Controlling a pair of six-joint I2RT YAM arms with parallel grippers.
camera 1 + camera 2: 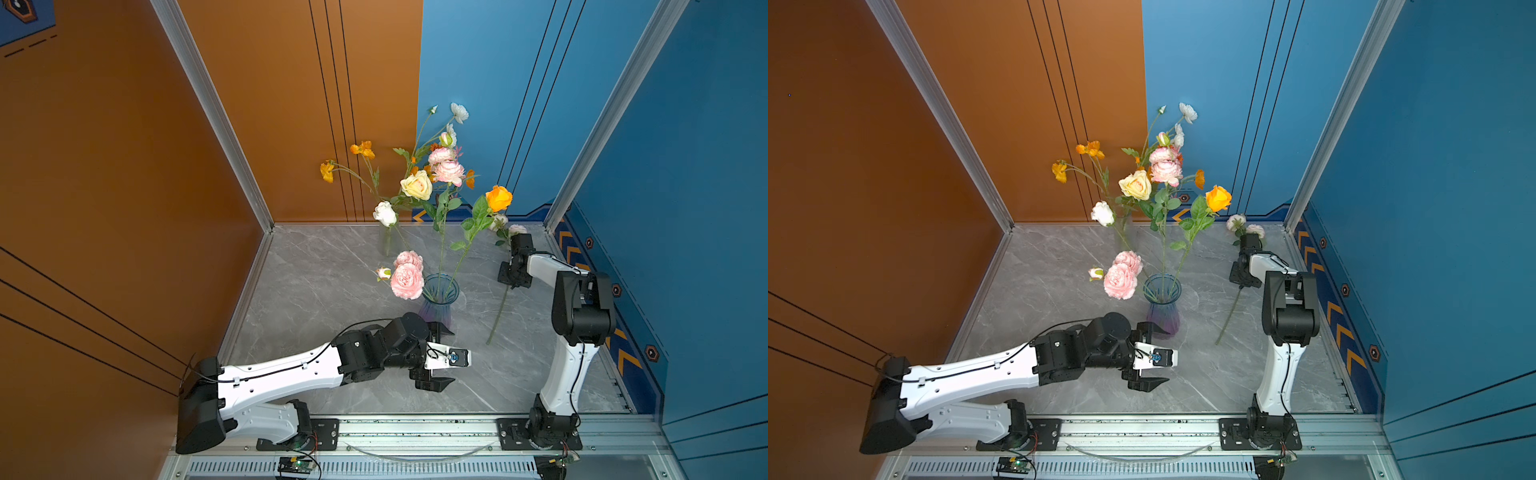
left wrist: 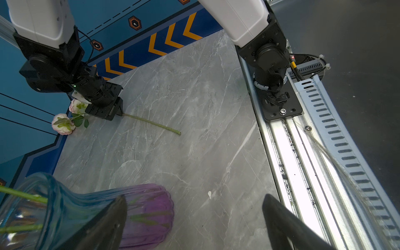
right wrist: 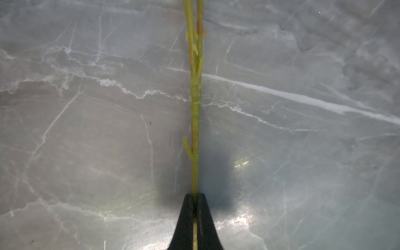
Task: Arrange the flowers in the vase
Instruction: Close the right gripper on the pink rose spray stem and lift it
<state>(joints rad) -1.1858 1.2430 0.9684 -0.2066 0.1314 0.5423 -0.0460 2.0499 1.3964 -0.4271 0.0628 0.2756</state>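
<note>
Evidently, pick-up was in hand: the right gripper [image 3: 195, 198] was clamped on the stem of a flower [image 1: 498, 311] laid on the table [image 1: 332, 282], right of centre. The left gripper [image 1: 446, 356] was held wide beside the vase [image 1: 434, 313]. Next, lifting and stem-first aiming at the vase mouth would be needed.

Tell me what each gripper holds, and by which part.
The right gripper is shut on the long green stem of the pale pink-and-white flower, nearer its blooms than its cut end. The left gripper stands open and holds nothing.
</note>
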